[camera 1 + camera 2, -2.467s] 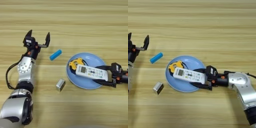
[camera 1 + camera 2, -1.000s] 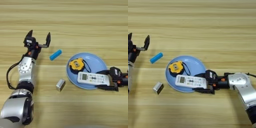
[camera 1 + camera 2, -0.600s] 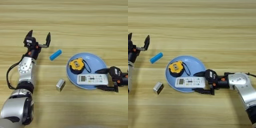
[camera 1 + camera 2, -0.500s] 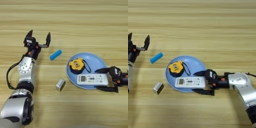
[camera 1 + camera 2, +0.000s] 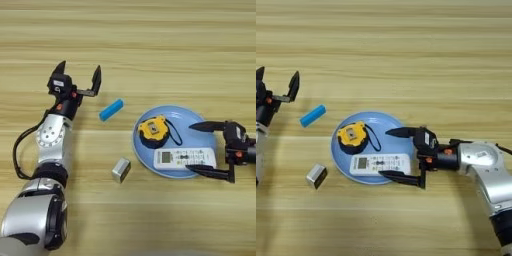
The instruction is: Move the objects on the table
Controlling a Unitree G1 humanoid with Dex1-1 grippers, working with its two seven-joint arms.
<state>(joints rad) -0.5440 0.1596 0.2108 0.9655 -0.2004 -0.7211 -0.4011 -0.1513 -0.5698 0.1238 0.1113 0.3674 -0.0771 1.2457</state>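
My right tool [image 5: 397,156] sat wide open around the white remote's [image 5: 380,163] end on the blue plate [image 5: 387,121]; left tool [image 5: 77,79] open, empty, near blue bar [image 5: 111,109].

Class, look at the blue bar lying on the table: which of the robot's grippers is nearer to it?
Left. The left gripper hangs open just up-left of the blue bar; the right gripper is open at the white remote on the blue plate, farther right.

Count on the light-brown wood-grain desk [image 5: 150,40]: 1 bright blue rounded bar [image 5: 111,109], 1 slim white remote control [image 5: 184,158], 1 yellow-and-black tape measure [image 5: 152,131], 1 round light-blue plate [image 5: 200,116], 1 small grey metal block [image 5: 120,170]. Five items total.
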